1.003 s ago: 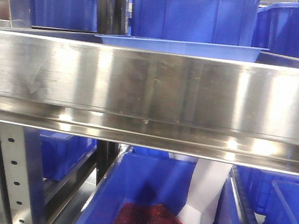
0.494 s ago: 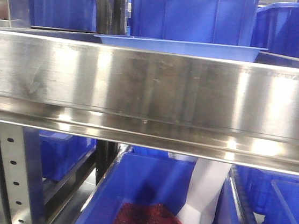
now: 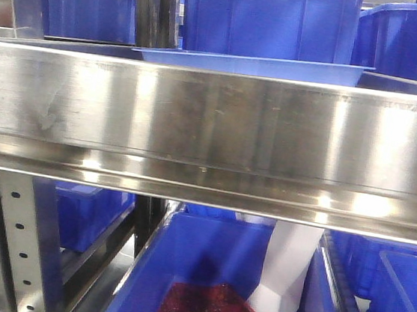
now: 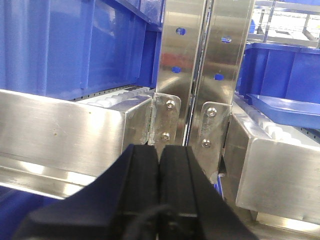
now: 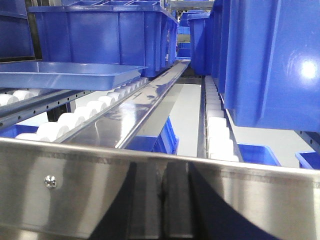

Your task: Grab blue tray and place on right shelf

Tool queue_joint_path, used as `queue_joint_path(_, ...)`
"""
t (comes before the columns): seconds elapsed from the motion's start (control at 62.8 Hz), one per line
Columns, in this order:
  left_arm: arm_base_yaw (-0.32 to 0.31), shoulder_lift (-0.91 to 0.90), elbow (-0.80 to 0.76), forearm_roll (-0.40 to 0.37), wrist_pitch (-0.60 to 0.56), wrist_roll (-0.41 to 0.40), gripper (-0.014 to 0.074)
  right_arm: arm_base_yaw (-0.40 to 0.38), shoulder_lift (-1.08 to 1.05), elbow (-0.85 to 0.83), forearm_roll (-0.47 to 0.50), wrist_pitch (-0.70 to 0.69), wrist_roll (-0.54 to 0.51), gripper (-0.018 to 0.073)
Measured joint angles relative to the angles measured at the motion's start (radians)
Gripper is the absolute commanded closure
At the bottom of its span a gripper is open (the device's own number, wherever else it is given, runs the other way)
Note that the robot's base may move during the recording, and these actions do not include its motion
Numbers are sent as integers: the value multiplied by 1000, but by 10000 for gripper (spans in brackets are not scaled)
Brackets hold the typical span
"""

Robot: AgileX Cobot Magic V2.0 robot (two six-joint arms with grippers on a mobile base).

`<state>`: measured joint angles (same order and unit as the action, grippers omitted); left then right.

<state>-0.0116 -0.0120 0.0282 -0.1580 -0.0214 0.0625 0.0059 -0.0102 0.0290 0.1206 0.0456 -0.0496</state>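
Resting on the white rollers [image 5: 75,117] of the right shelf [image 3: 213,119], the blue tray [image 5: 65,75] already lies behind the tall brushed-metal front lip, so we judge the placing step to be done or nearly so and the retreat to be the step in hand. From the front view we see only the tray's thin rim peeking above the lip, level and just in front of a deep dark-blue bin [image 3: 269,20]. Our left end effector [image 4: 159,195] is clenched, its black pads pressed together with nothing between them, and it points at the paired perforated uprights [image 4: 205,75] where two shelf sections meet, with the tray's corner off to its right. Our right end effector appears as dark fingers in front of the steel lip in the right wrist view, and it is clenched; it seems to sit just outside the lip, clear of the tray, though that reading is tentative. Below, a lower bin [image 3: 202,276] holds something red and mesh-like. Next, we think, both arms should draw straight back from the rack without clipping the lip or the bolted brackets [image 4: 165,120], leaving the tray undisturbed.
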Motion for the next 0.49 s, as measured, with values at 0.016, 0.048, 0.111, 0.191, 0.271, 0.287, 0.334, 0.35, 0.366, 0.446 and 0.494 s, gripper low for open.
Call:
queue_joint_path(0.016, 0, 0, 0, 0, 0, 0, 645, 0, 0, 0, 0, -1, 0, 539)
queue_joint_path(0.048, 0, 0, 0, 0, 0, 0, 645, 0, 0, 0, 0, -1, 0, 539)
queue_joint_path(0.111, 0, 0, 0, 0, 0, 0, 645, 0, 0, 0, 0, -1, 0, 539)
queue_joint_path(0.191, 0, 0, 0, 0, 0, 0, 645, 0, 0, 0, 0, -1, 0, 539)
queue_joint_path(0.271, 0, 0, 0, 0, 0, 0, 645, 0, 0, 0, 0, -1, 0, 539)
queue_joint_path(0.287, 0, 0, 0, 0, 0, 0, 645, 0, 0, 0, 0, -1, 0, 539)
queue_joint_path(0.334, 0, 0, 0, 0, 0, 0, 645, 0, 0, 0, 0, -1, 0, 539)
queue_joint_path(0.35, 0, 0, 0, 0, 0, 0, 645, 0, 0, 0, 0, -1, 0, 539)
queue_joint_path(0.366, 0, 0, 0, 0, 0, 0, 645, 0, 0, 0, 0, -1, 0, 539)
queue_joint_path(0.446, 0, 0, 0, 0, 0, 0, 645, 0, 0, 0, 0, -2, 0, 539)
queue_joint_path(0.494, 0, 0, 0, 0, 0, 0, 645, 0, 0, 0, 0, -2, 0, 539)
